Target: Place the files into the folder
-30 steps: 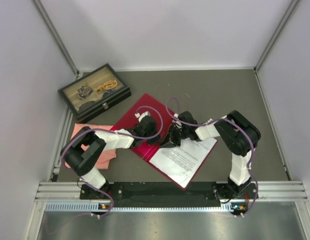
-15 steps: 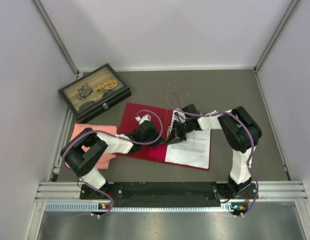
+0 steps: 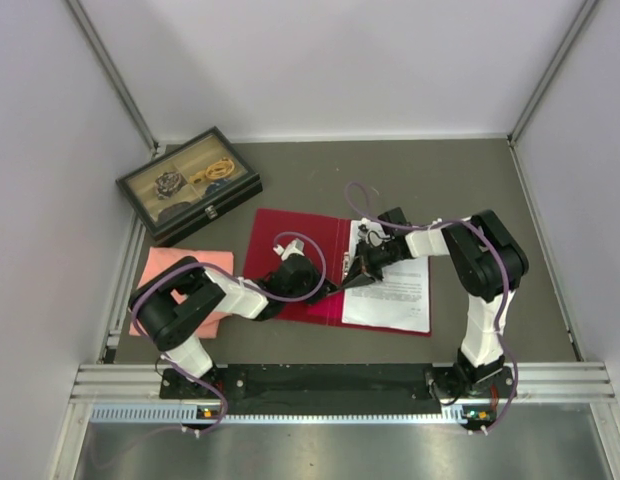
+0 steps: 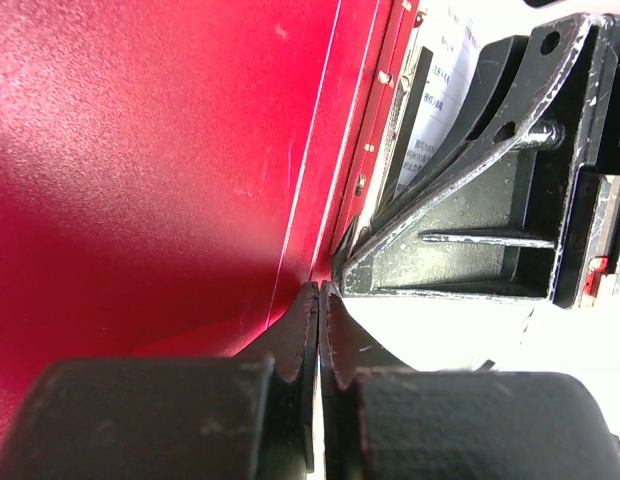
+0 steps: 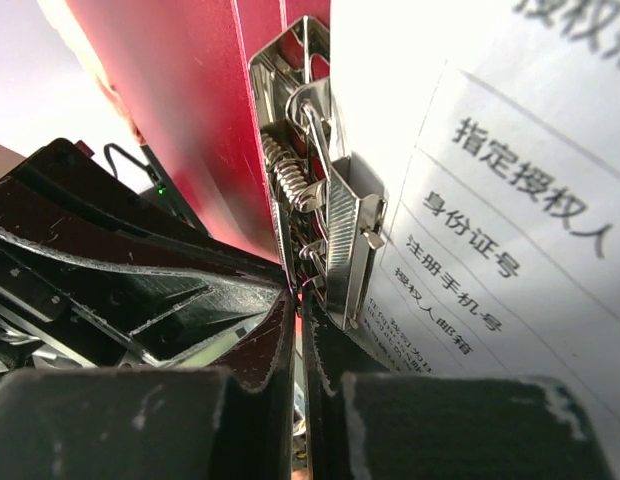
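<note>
Red folder (image 4: 140,150), spine at left gripper (image 4: 318,292) and right gripper (image 5: 295,300), both pinched closed. Files (image 5: 550,150) printed "指定授权人", "身份证号".

The folder (image 4: 140,150) looks glossy, its clip (image 5: 345,220) metal

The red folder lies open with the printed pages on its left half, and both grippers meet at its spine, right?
Not quite. The top external view shows the files on the right half of the open folder, not the left. The left gripper and right gripper do meet at its spine.
</note>
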You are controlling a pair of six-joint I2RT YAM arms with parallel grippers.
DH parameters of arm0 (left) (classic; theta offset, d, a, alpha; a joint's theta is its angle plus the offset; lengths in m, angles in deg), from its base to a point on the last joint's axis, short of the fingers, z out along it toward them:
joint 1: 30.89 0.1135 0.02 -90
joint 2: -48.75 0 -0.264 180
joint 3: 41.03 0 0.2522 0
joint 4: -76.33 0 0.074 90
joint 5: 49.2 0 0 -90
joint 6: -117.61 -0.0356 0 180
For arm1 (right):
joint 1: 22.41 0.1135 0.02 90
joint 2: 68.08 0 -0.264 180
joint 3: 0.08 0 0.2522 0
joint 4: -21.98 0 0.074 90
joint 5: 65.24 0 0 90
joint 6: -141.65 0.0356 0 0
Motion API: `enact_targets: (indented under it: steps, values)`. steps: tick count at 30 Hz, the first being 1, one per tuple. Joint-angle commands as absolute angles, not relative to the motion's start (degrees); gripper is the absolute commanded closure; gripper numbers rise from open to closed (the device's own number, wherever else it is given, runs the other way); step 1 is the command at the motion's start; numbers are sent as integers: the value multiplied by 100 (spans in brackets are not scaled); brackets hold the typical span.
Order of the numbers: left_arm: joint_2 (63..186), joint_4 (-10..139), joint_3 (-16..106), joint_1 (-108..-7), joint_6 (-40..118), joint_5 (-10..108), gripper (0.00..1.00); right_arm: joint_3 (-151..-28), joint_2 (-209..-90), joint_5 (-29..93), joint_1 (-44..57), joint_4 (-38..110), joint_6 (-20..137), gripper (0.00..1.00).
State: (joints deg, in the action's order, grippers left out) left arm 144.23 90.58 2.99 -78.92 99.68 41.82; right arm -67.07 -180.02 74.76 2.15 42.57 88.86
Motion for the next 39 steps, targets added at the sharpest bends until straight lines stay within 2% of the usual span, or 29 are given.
enact_targets:
  steps: [1, 5, 8, 10, 16, 23, 25, 30, 34, 38, 39]
  values:
    - [14675, 7435, 23, -8046, 9661, 4256, 100, -6482, -18437, 6378, 18, 4488, 8760, 98]
    - [14535, 7286, 111, -8046, 9555, 4203, 100, -6683, -18173, 6510, 18, 4698, 8646, 85]
    - [14456, 7172, 208, -8055, 9441, 4168, 100, -6824, -17997, 6545, 9, 4822, 8610, 79]
    - [14377, 7101, 270, -8055, 9327, 4142, 100, -6886, -17901, 6598, 18, 4936, 8593, 79]
    - [14078, 6838, 559, -8055, 8818, 4177, 100, -7009, -17593, 6572, 18, 5269, 8575, 70]
    - [13437, 6355, 771, -8055, 8421, 4133, 100, -7009, -17163, 5957, 9, 5912, 8180, 63]
    - [13078, 6284, 780, -8055, 8273, 4133, 96, -7044, -17057, 5939, 9, 5964, 8136, 61]
    - [12250, 5522, 815, -8046, 7999, 3695, 68, -7334, -16741, 5843, 9, 6368, 7951, 56]
    - [11609, 5107, 902, -7906, 7780, 3597, 60, -7422, -16591, 5719, -17, 6633, 7907, 50]
    - [11309, 4703, 1086, -7695, 7648, 3421, 51, -7229, -16302, 5536, -53, 6694, 7933, 49]
    - [11230, 4615, 1122, -7607, 7552, 3404, 45, -7203, -16196, 5439, -53, 6764, 7933, 49]
